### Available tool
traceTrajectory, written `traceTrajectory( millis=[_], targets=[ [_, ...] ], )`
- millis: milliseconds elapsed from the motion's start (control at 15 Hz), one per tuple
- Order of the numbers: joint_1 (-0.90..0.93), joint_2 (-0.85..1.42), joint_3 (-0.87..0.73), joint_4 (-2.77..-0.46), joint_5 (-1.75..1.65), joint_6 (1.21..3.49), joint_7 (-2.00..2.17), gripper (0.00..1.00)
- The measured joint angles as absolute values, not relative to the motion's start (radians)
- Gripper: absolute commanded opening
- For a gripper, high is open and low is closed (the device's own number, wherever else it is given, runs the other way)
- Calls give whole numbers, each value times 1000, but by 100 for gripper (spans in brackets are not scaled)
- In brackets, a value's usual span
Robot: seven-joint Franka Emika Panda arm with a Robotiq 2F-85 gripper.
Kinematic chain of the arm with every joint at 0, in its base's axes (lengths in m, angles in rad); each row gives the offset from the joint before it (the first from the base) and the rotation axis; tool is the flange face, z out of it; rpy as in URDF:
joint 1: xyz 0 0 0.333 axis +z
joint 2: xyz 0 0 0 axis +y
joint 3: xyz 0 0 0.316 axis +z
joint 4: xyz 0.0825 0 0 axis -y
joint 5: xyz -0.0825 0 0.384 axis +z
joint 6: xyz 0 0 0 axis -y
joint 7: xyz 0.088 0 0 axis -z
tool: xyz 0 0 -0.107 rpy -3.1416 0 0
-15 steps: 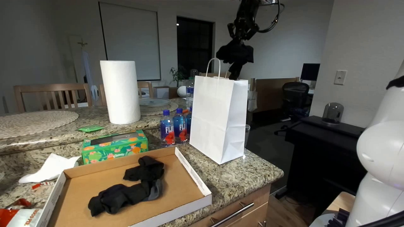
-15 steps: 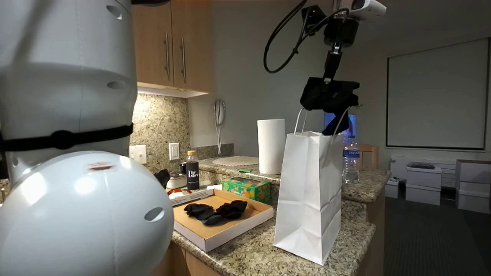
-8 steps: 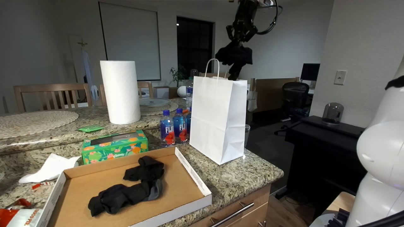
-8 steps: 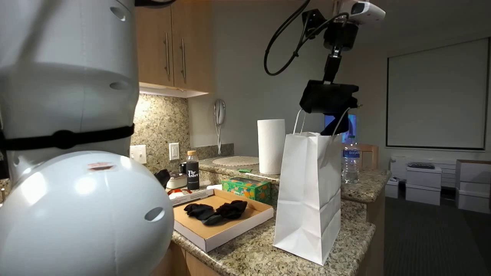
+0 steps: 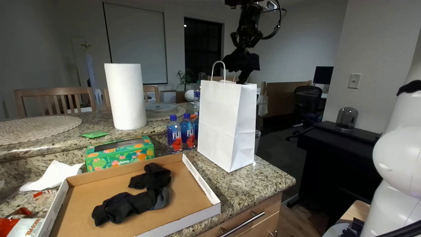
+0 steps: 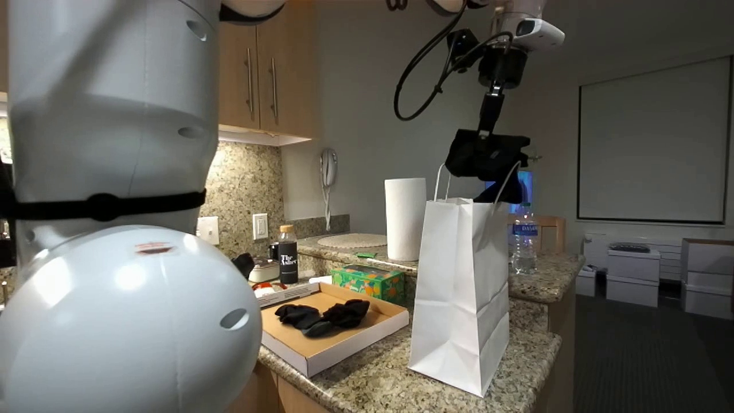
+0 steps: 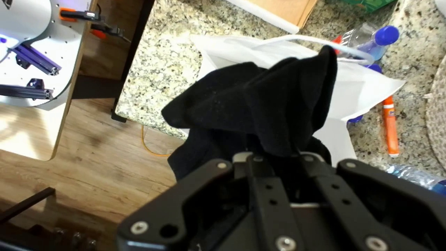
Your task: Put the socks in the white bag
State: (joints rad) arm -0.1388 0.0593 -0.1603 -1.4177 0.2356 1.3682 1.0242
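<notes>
A bundle of black socks [image 5: 242,61] hangs from my gripper [image 5: 244,49], which is shut on it. The bundle is above the open top of the tall white bag [image 5: 217,125]. Its lowest tip reaches the bag's rim between the handles; whether it dips inside I cannot tell. In the wrist view the held socks [image 7: 258,101] cover most of the bag's mouth, with part of the white inner wall [image 7: 348,94] showing. The fingertips are buried in dark fabric. More black socks [image 5: 131,204] lie in the shallow cardboard box, shown in both exterior views.
The cardboard box [image 5: 210,202] sits beside the bag on the granite counter [image 5: 263,177]. Water bottles [image 5: 174,135] stand close against the bag. A green tissue box [image 5: 120,153], a white paper towel roll [image 5: 126,95] and a white napkin [image 5: 52,176] are further off.
My gripper and the held socks have moved left and slightly down in both exterior views. The bag's upper part has shifted slightly. The socks in the box are unmoved.
</notes>
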Motion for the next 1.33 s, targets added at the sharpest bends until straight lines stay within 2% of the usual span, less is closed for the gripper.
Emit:
traceTrajectory(
  millis=[600,1133,1200,1267,1333],
  targets=[
    [-45,134,-108,-1307,-80,1251,1208,10],
    [23,183,-75,-1217,-138,1225,1208,9],
    [26,191,-74,-1209,-138,1221,1208,11],
    [29,200,-74,-1203,-139,1214,1206,31],
    [30,210,-73,-1196,-139,1204,1204,41]
  ],
)
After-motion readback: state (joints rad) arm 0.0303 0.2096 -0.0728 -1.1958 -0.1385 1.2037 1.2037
